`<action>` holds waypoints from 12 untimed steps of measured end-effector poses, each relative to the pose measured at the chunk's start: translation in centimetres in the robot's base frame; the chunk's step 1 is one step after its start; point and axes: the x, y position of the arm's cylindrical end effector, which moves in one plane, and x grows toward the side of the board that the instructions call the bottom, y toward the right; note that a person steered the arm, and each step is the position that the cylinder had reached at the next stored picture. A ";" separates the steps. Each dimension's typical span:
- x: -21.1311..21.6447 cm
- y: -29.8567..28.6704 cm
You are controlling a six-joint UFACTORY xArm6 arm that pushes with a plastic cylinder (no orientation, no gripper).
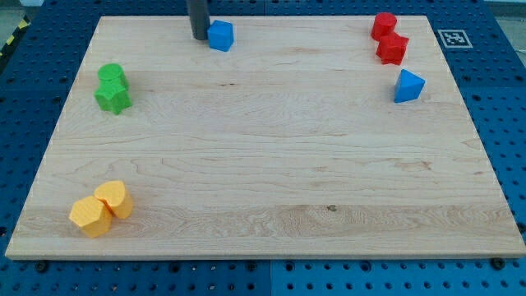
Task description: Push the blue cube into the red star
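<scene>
The blue cube sits near the view's top edge of the wooden board, left of centre. My tip stands just to the cube's left, touching or nearly touching it. The red star lies near the view's top right, far to the right of the cube. A second red block, rounded in shape, touches the star from above.
A blue triangular block lies below the red star. Two green blocks sit together at the view's left. Two yellow blocks sit together at the bottom left. The board rests on a blue pegboard table.
</scene>
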 end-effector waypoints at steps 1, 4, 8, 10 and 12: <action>0.0 3.0; 3.4 11.5; 9.9 11.8; 9.9 14.2; 9.9 19.6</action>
